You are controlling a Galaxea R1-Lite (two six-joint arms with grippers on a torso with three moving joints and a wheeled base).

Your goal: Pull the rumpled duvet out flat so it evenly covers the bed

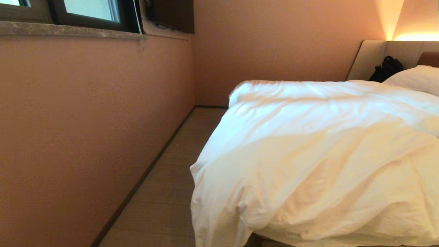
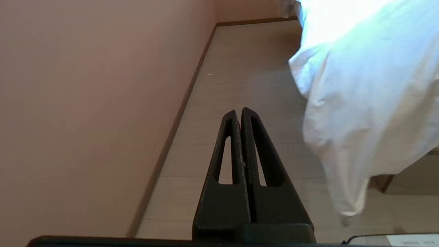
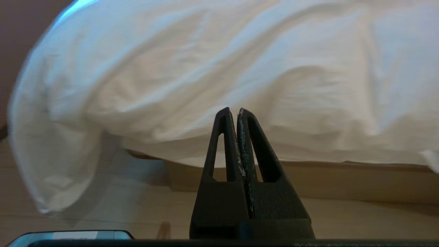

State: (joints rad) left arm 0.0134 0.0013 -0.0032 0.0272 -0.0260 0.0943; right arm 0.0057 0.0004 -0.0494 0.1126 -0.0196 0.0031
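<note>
Warm lamp glow (image 1: 394, 27) is washing the far right wall. Cool window daylight (image 1: 92, 8) is glaring off the duvet (image 1: 308, 144), slightly blurring its folds.

Bed (image 3: 308, 178): low platform type, tan wooden base showing under the near edge; occupies the right of the room, headboard end at far right. Headboard (image 1: 428, 58): brown padded centre, only a sliver seen, set in a beige panel (image 1: 372, 56). On the bed: one duvet (image 1: 325, 154), white, thick, heavily creased, covering the whole visible top, its near-left corner drooping over the side toward the floor; one white pillow (image 1: 416, 79) at the far right, against the headboard; one black bag-like item (image 1: 386, 68), kind unclear, beside the pillow at the panel. Floor (image 1: 164, 192): pale planks, a narrow strip between bed and left wall.
</note>
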